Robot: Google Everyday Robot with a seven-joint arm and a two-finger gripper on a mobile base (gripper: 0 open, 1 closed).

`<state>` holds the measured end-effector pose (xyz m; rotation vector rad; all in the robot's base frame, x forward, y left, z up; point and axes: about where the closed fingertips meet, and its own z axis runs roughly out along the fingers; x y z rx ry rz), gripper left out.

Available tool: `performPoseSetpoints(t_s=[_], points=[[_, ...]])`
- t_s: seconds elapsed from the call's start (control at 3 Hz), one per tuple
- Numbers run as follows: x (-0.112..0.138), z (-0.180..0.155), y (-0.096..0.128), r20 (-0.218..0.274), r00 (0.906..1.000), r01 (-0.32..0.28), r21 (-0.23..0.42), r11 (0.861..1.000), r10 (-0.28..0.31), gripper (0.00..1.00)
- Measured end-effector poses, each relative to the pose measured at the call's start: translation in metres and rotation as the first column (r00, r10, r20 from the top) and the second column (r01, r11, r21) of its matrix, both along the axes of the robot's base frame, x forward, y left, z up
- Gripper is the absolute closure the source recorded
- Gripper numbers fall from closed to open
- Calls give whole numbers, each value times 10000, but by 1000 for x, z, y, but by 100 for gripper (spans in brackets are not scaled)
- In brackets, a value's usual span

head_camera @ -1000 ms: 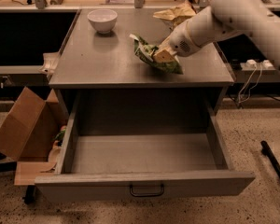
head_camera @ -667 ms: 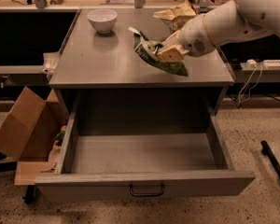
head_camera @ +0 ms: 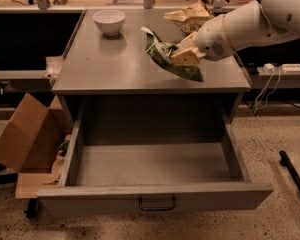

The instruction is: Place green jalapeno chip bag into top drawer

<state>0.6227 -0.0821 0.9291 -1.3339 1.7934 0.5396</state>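
Observation:
My gripper (head_camera: 182, 56) is shut on the green jalapeno chip bag (head_camera: 165, 59) and holds it lifted above the right part of the grey cabinet top (head_camera: 100, 64). The bag hangs tilted, its lower end toward the front edge. The white arm reaches in from the upper right. The top drawer (head_camera: 155, 199) stands pulled fully open below, its inside bare, with a dark bail handle (head_camera: 157, 204) at the middle of its front panel.
A white bowl (head_camera: 109, 21) sits at the back left of the top. A yellow-tan snack bag (head_camera: 190, 15) lies at the back right. An open cardboard box (head_camera: 25, 134) stands on the floor at the left. A dark bar (head_camera: 295, 176) lies on the floor at the right.
The gripper has raised the green bag off the cabinet top and carried it slightly toward the front edge. The drawer has not moved.

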Motion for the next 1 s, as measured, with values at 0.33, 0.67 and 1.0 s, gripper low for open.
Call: performPoseSetpoints(t_s=[0.33, 0.67, 1.0], points=[[-20, -20, 3, -234, 9988, -434, -615, 9972, 420, 100], [-66, -46, 3, -688, 9937, -977, -1494, 9839, 882, 100], [-103, -83, -3, -1416, 9846, -1358, -2478, 9592, 1028, 100]])
